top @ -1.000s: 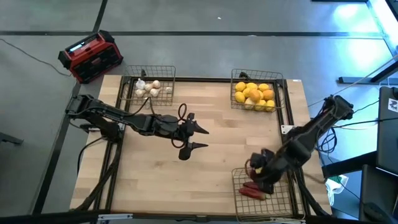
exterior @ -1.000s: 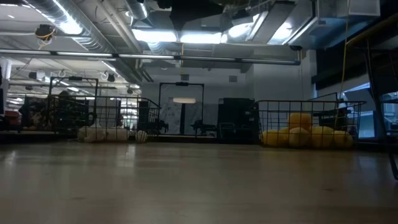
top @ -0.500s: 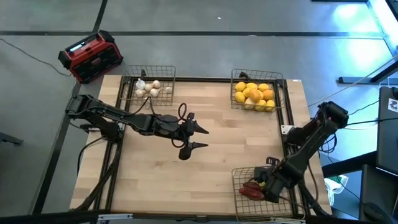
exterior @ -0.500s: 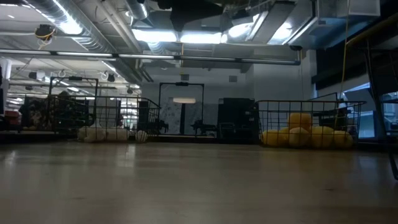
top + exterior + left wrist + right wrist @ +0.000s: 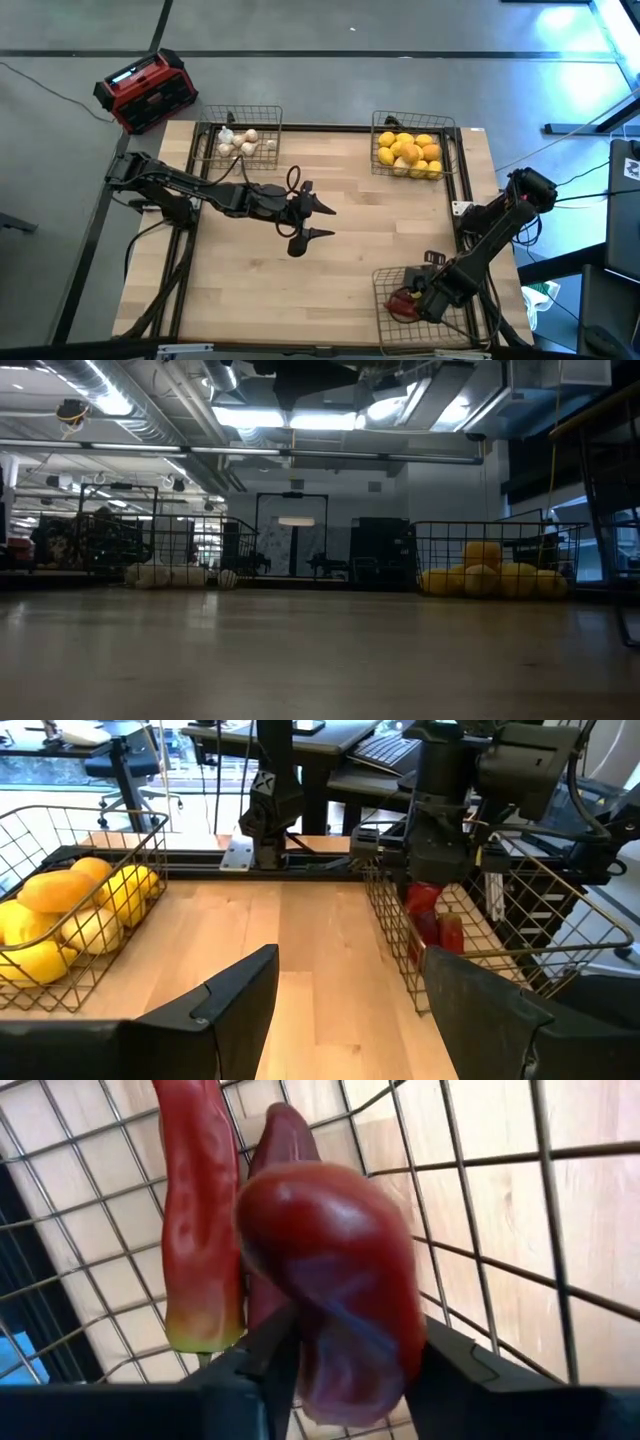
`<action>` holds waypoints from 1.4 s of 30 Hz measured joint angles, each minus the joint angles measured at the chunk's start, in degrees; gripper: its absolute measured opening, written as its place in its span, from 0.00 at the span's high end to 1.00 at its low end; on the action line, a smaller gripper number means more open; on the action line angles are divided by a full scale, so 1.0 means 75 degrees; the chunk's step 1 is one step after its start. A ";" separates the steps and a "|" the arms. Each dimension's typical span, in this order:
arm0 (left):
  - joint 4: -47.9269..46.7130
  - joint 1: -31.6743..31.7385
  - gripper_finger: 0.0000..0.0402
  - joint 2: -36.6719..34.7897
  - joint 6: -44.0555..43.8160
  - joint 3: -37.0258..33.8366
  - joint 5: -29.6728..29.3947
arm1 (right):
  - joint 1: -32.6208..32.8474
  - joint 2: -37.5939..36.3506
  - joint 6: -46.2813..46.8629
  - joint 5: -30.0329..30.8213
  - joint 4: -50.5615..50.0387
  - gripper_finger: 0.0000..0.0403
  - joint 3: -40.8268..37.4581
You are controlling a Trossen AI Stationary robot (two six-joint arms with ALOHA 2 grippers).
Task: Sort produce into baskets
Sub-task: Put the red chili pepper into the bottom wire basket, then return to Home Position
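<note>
Wooden bench (image 5: 330, 250), viewed from above, carrying three wire baskets. Far-left basket (image 5: 238, 122): whitish knobbly bulbs (image 5: 238, 142), a small heap. Far-right basket (image 5: 415, 122): yellow and orange round fruits (image 5: 408, 153), piled; the same heap shows in the low view (image 5: 492, 578) and at the edge of the left wrist view (image 5: 70, 915). Near-right basket (image 5: 385, 318): long red peppers (image 5: 402, 302), lying on the mesh floor. Right gripper (image 5: 418, 298) — lowered into this near-right basket, its jaws set either side of a dark red pepper (image 5: 335, 1280) and touching it on both flanks; a second, paler red pepper (image 5: 200, 1210) lies just beside on the mesh. Left gripper (image 5: 318, 220) — over the bare middle of the bench, well apart from all three baskets, jaws spread and holding nothing; its two dark fingers (image 5: 210, 1010) frame the view toward the right arm. Red and black box (image 5: 145, 90) on the floor, off the bench's far-left corner.
</note>
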 joint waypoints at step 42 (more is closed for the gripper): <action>-0.1559 0.1415 0.94 -0.4891 0.0594 -0.2536 0.0282 | -0.3627 -0.5206 -0.5941 0.2410 0.1940 0.99 -0.0485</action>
